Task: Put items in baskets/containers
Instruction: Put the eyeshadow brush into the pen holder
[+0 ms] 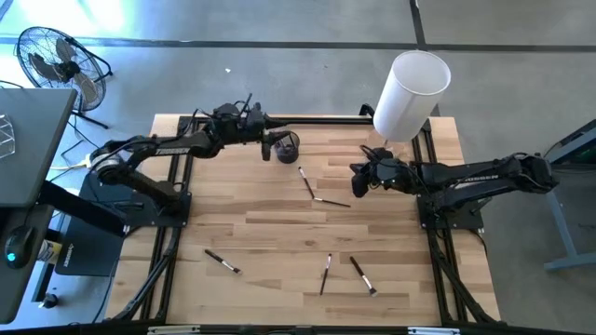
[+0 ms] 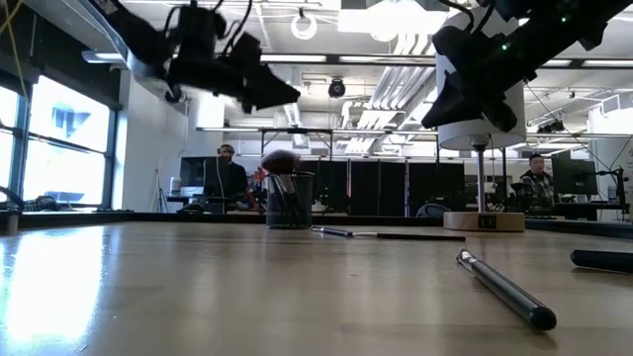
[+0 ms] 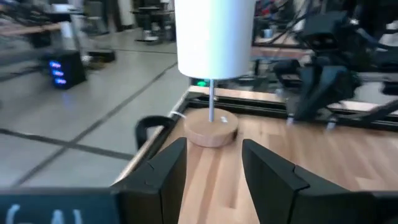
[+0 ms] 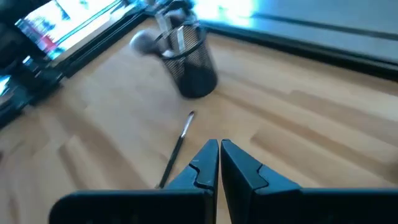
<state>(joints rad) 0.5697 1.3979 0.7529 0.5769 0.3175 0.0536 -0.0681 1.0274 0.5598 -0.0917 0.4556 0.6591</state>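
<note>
Nearest you, three brushes point(image 1: 327, 272) lie scattered on the desk point(image 1: 279, 233); two more point(image 1: 307, 181) cross mid-desk. Beyond them, the right tool point(image 1: 358, 179) is pressed together, holding nothing. Farthest, the black mesh cup point(image 1: 287, 145) — brushes upright inside — sits beside the spread left tool point(image 1: 267, 149); the white cylinder point(image 1: 411, 95) is well apart.
</note>
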